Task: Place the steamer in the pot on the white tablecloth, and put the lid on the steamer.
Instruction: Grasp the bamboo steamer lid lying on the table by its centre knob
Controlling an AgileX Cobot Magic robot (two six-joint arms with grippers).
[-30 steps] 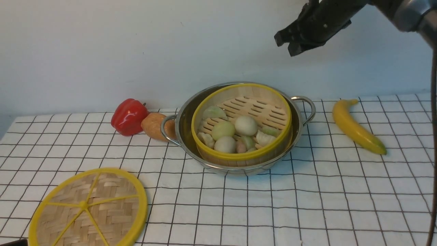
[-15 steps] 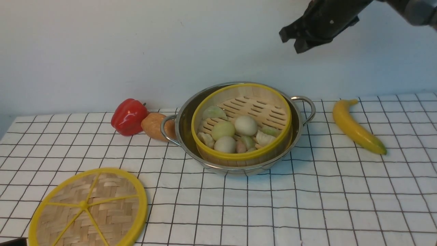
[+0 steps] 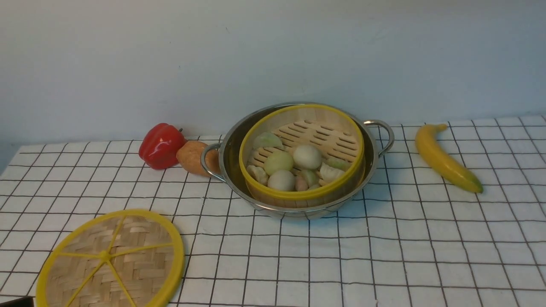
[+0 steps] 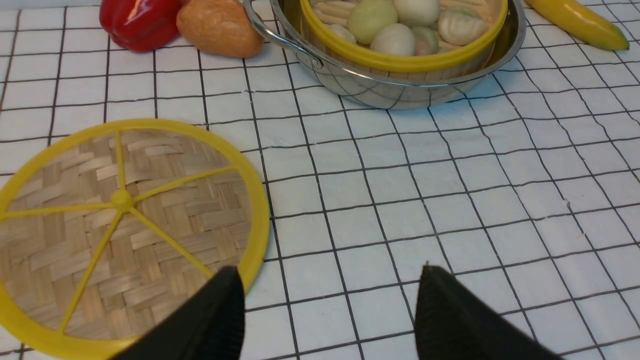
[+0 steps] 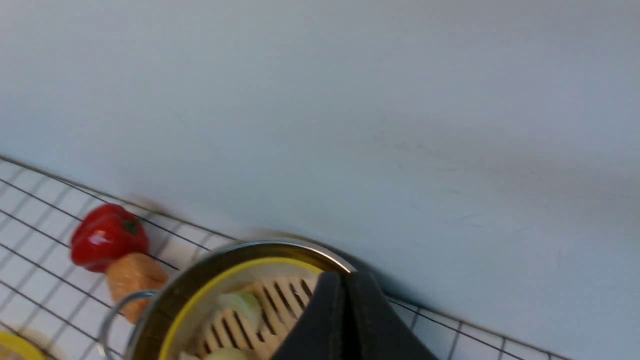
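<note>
Broadly, the white tablecloth [image 3: 384, 256] covers the whole counter. The pot [image 3: 294, 212] stands at its back, midway across. The steamer [image 3: 298, 195] is seated inside the pot, mouth up and axis vertical, with the gap widest at 9 o'clock, so that half of the task looks done. The lid [image 3: 111, 260] lies flat at 7 o'clock from the pot, well apart from it. Its spoked face is up, and being round it has no long axis. The left claw [image 4: 327, 272] hangs spread wide and empty, one finger over the lid's rim, probably lining up to take it. The right claw [image 5: 345, 280] is pressed together on nothing, high over the pot's 12 o'clock edge and likely clear of the work.
</note>
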